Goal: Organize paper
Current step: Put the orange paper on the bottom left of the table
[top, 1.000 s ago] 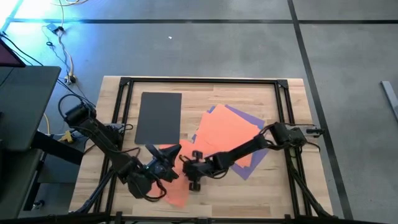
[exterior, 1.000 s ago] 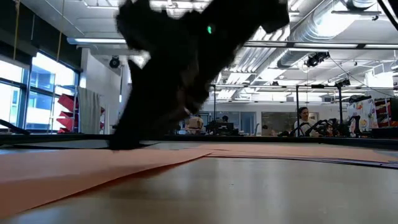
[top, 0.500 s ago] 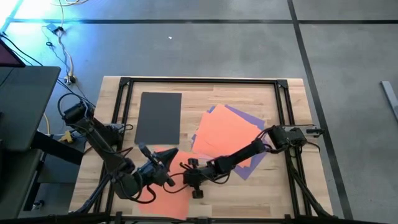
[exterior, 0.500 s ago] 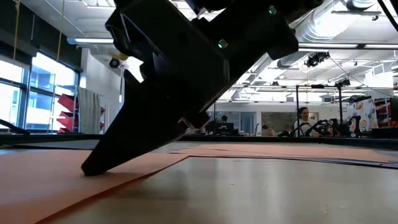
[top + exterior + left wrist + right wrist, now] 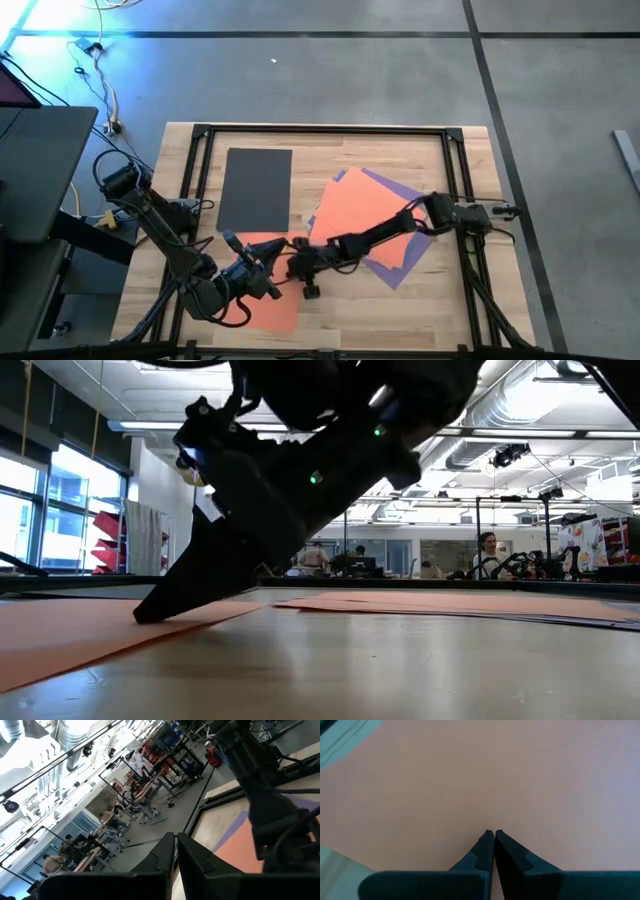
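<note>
An orange sheet (image 5: 272,305) lies flat on the table near the front left. My right gripper (image 5: 494,833) is shut, its tips resting on this sheet; in the low view it (image 5: 145,615) slants down onto it. My left gripper (image 5: 176,837) is shut on nothing and held level above the same sheet (image 5: 272,252), pointing across the table. A dark grey sheet (image 5: 255,188) lies flat at the far left. At the right, another orange sheet (image 5: 362,212) lies on a purple one (image 5: 395,262). My right gripper presses its shut fingertips (image 5: 150,610) down on the orange sheet's flat surface (image 5: 470,810), well inside its edges. The fingers slant down from the table's right side. The sheet lies flat on the table under them.
A black metal frame (image 5: 325,130) runs round the table top. Bare wood (image 5: 400,310) shows along the front right. The two arms stand close together over the front left sheet. Beyond the table, people sit at desks in the room.
My right gripper has gone toward the table's left edge and tipped lower, and its tips now sit further left on the orange sheet. My left arm has risen a little.
</note>
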You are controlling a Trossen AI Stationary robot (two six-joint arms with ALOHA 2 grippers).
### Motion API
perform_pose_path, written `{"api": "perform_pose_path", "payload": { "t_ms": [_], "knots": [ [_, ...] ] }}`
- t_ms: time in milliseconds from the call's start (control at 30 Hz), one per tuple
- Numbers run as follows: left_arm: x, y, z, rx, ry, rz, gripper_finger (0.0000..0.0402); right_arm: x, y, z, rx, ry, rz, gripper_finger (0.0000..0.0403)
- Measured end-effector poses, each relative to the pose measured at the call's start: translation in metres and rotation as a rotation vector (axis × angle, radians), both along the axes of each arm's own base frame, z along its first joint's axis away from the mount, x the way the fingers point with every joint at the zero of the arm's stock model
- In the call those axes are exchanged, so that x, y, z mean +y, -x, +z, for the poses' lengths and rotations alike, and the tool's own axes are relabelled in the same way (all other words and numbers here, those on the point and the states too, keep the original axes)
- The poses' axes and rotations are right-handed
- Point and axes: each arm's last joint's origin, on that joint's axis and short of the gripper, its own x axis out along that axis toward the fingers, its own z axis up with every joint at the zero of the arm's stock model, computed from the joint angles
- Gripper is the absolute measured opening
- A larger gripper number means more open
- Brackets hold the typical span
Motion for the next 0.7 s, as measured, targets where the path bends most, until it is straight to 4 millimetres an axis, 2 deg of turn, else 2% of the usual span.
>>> {"api": "perform_pose_path", "payload": {
  "t_ms": [167, 300, 400, 567, 700],
  "knots": [
    [0.000, 0.000, 0.000, 0.004, -0.005, 0.000, 0.0000, -0.001, -0.001, -0.003, 0.006, -0.024, 0.067, 0.0000],
    [0.000, 0.000, 0.000, 0.004, -0.005, 0.001, 0.0000, 0.013, 0.001, -0.013, 0.003, -0.039, 0.148, 0.0000],
    [0.000, 0.000, 0.000, 0.005, -0.005, 0.001, 0.0000, 0.020, 0.000, -0.018, 0.002, -0.052, 0.146, 0.0000],
    [0.000, 0.000, 0.000, 0.005, -0.005, 0.001, 0.0000, 0.023, -0.008, -0.010, -0.027, -0.053, 0.099, 0.0000],
    [0.001, -0.001, 0.000, 0.005, -0.005, 0.003, 0.0000, 0.015, -0.016, -0.004, -0.046, -0.042, 0.072, 0.0000]
  ]
}}
